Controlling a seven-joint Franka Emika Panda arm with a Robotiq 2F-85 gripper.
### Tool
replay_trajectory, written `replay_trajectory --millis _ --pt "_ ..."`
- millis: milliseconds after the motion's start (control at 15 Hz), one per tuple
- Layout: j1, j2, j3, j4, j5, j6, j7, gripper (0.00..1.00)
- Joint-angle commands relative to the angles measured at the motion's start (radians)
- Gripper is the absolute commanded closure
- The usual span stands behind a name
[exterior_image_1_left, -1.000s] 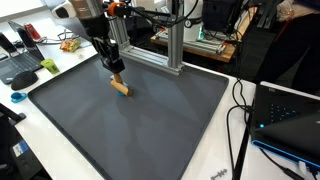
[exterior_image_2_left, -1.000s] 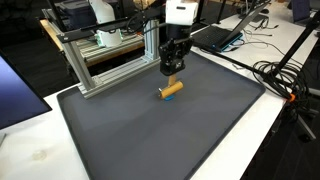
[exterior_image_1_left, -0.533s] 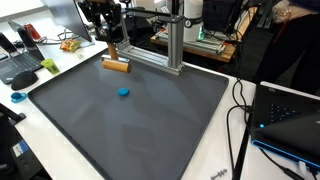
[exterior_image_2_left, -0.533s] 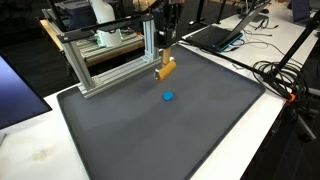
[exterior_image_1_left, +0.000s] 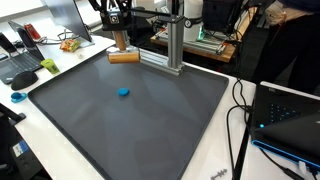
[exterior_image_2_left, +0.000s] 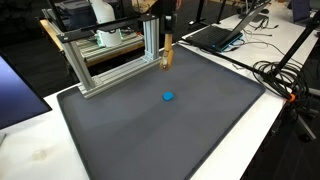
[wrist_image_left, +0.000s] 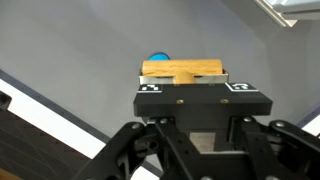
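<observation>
A dark grey mat (exterior_image_1_left: 140, 130) covers a white table (exterior_image_1_left: 215, 165) in a cluttered lab, with an aluminium frame (exterior_image_1_left: 172, 45) standing at the mat's far edge in both exterior views. Black cables (exterior_image_1_left: 240, 105) trail off the table to the side of the frame, and laptops sit off to the sides of the mat. The only markings are two black-and-white marker squares (wrist_image_left: 150, 88) on the gripper's fingers in the wrist view; no writing can be read. One gripper (exterior_image_1_left: 120, 46) hangs in the air just beside the frame's upright post, its claw pinching one orange wooden roller by its handle. One small blue disc (exterior_image_1_left: 123, 92) lies alone on the mat in front of the frame, well below the roller.
</observation>
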Motion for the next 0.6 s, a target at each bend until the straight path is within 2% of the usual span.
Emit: replay_trajectory --millis 0,200,267,533 --pt "0.003 0.000 -0.001 0.002 0.000 -0.003 -0.008 0.53" --pt "0.003 0.000 -0.001 0.002 0.000 -0.003 -0.014 0.53" --pt "0.003 0.000 -0.001 0.002 0.000 -0.003 -0.015 0.78" --pt "-0.003 0.058 0.004 0.016 0.009 0.054 -0.154 0.78"
